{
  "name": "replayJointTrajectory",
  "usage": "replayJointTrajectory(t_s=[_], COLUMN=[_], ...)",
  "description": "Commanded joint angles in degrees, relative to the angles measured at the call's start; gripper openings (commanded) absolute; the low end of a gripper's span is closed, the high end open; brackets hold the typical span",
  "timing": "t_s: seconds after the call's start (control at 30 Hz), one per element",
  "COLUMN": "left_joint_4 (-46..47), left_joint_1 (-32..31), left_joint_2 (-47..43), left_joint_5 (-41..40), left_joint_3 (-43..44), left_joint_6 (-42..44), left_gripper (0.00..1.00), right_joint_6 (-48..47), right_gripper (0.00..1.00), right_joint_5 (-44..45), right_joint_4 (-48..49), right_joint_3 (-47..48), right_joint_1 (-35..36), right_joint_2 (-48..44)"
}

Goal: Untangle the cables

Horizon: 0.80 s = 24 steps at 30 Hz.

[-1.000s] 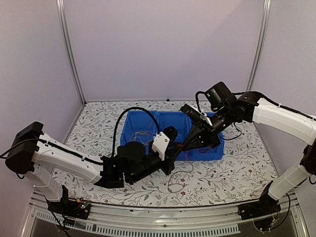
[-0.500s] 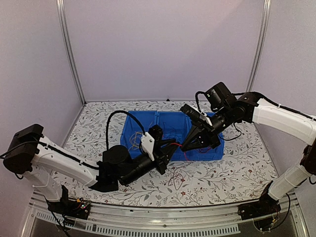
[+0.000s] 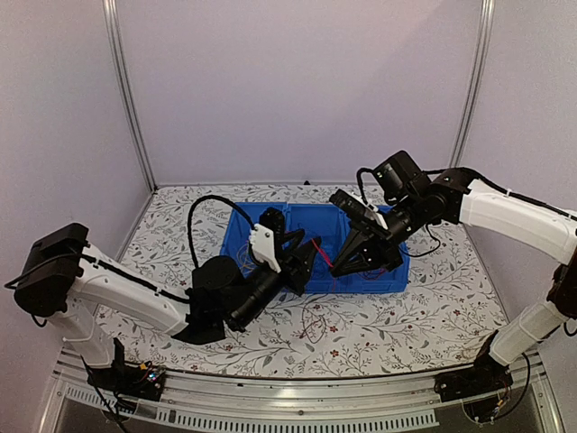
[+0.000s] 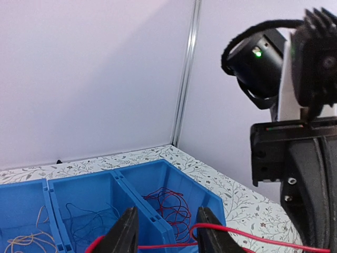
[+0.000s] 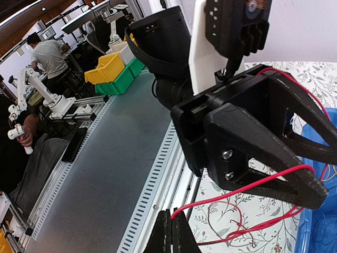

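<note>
A blue bin (image 3: pixel 371 281) with three compartments holds the sorted cables: yellow-tan wires (image 4: pixel 21 241) on the left, dark blue wires (image 4: pixel 84 221) in the middle and red wires (image 4: pixel 171 203) on the right. A red cable (image 3: pixel 316 250) stretches between both grippers at the bin's front. My left gripper (image 4: pixel 166 212) is open, and the red cable (image 4: pixel 158 245) runs loosely across the gap between its fingers. My right gripper (image 5: pixel 170 216) is shut on one end of the red cable (image 5: pixel 253 184). More red and dark wire (image 5: pixel 234 219) lies looped on the table below.
The floral table cover (image 3: pixel 406 325) surrounds the bin. A thick black arm cable (image 3: pixel 435 244) loops over the bin's left end. Metal frame posts (image 3: pixel 126 99) stand at the back corners. A slotted rail (image 5: pixel 152 184) runs along the table's near edge.
My left arm has swung up and back toward the bin's front, and its jaws have opened. The red cable has lifted with it. The right arm has stayed put.
</note>
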Motion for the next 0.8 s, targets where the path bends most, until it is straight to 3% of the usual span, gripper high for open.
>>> replayJointTrajectory(t_s=[0.0,0.27,0.53,0.77], left_joint_4=[1.2,-8.1,-22.1,-30.4], left_joint_1=[4.3,9.7,16.2,17.7], left_joint_2=[0.2,-5.7,-22.3,-35.1], left_joint_5=[-11.0,-16.5,-19.3,-18.5], left_joint_3=[-0.2,-5.1,-15.7,-22.1], left_joint_6=[-7.5,-14.6,-21.7,-25.5], left_gripper=[0.40,0.44,0.45,0.45], right_joint_6=[-3.3,-7.8,-12.4,-10.6], right_gripper=[0.00,0.00,0.00,0.00], right_joint_5=[-4.1,-5.3,-7.0,-8.2], right_joint_4=[-5.4,-14.4,-22.5,-20.6], right_joint_3=[2.7,10.6,18.7,21.7], right_joint_1=[0.4,-2.5,-8.3,-12.6], right_joint_2=[-0.5,-4.5,-5.6,-6.1])
